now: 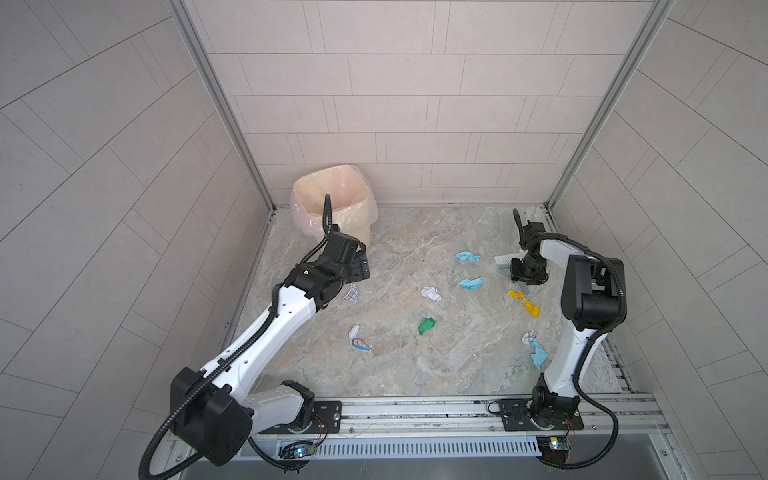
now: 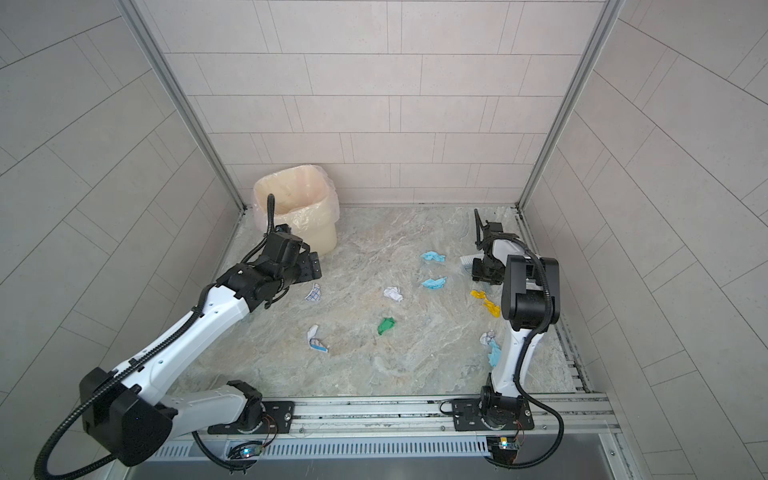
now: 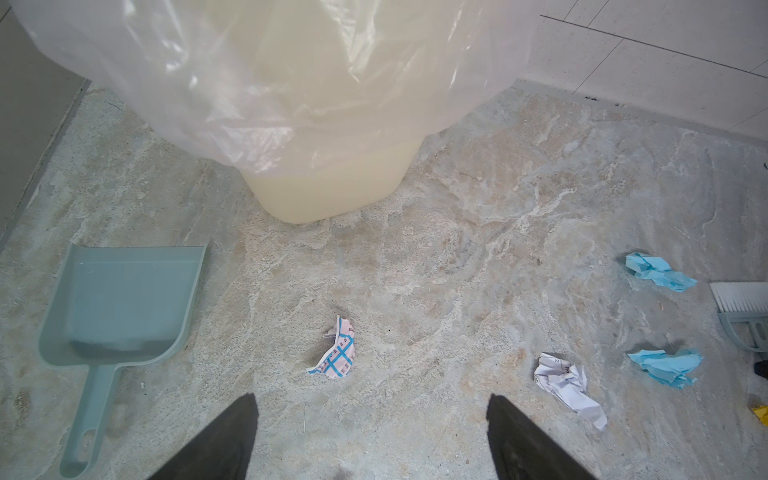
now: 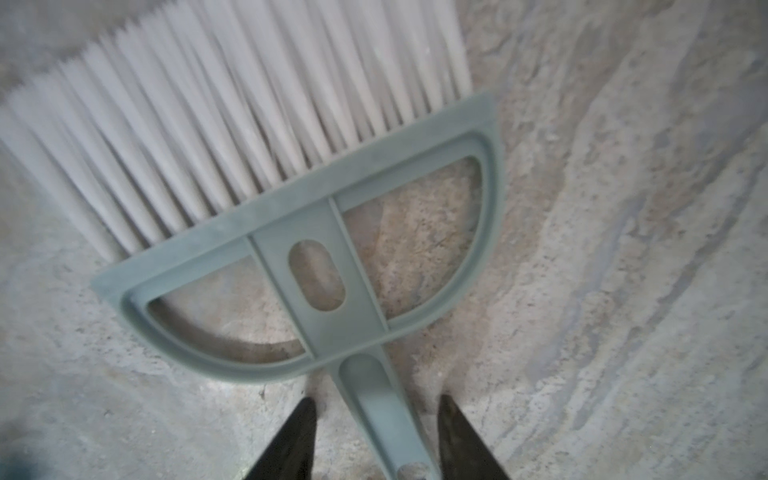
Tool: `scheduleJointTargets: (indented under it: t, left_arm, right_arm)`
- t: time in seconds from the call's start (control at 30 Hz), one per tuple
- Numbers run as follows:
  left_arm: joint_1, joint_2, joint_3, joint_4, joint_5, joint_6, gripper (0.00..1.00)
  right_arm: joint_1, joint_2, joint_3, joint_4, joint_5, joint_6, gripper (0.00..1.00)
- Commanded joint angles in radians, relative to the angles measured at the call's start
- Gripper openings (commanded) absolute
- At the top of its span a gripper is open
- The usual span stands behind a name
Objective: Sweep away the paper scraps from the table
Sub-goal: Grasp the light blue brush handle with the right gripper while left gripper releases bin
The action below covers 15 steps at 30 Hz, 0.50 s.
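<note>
On veined table (image 1: 415, 249) between tiled walls (image 1: 395, 104), paper scraps (image 1: 427, 325) scattered, left hand (image 3: 370, 399) apart, right hand (image 4: 377, 398) apart astride brush handle (image 4: 384, 432)

The right gripper (image 1: 527, 279) points down, low over the table (image 1: 415, 374), onto a brush (image 1: 502, 262) whose white bristles jut out just beside it, on the side facing the left arm. Paper scraps (image 1: 471, 283) lie scattered: two light blue ones near this gripper, past the bristles; a yellow scrap (image 1: 524, 301) just beside it, toward its own arm's base; a white scrap (image 1: 431, 294) and a green scrap (image 1: 427, 325) farther off. The left gripper (image 1: 360, 268) hangs just in front of a lined bin (image 1: 332, 208), with a grid-printed scrap (image 1: 350, 294) close below its wrist.
</note>
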Motion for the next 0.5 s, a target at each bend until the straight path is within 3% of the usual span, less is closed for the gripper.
scheduleJointTargets:
  t: [0.0, 0.1, 0.47]
  left_arm:
    - [-0.005, -0.025, 0.000, -0.008, -0.030, -0.018, 0.92]
    - [-0.005, -0.023, 0.003, -0.008, -0.029, -0.017, 0.92]
    - [-0.009, 0.003, 0.011, -0.006, -0.009, -0.020, 0.92]
  right_arm:
    - [-0.007, 0.045, -0.023, -0.026, 0.052, -0.011, 0.36]
    - [-0.008, 0.047, -0.015, -0.033, 0.047, -0.019, 0.24]
    - [-0.008, 0.035, -0.020, -0.028, 0.050, -0.034, 0.02]
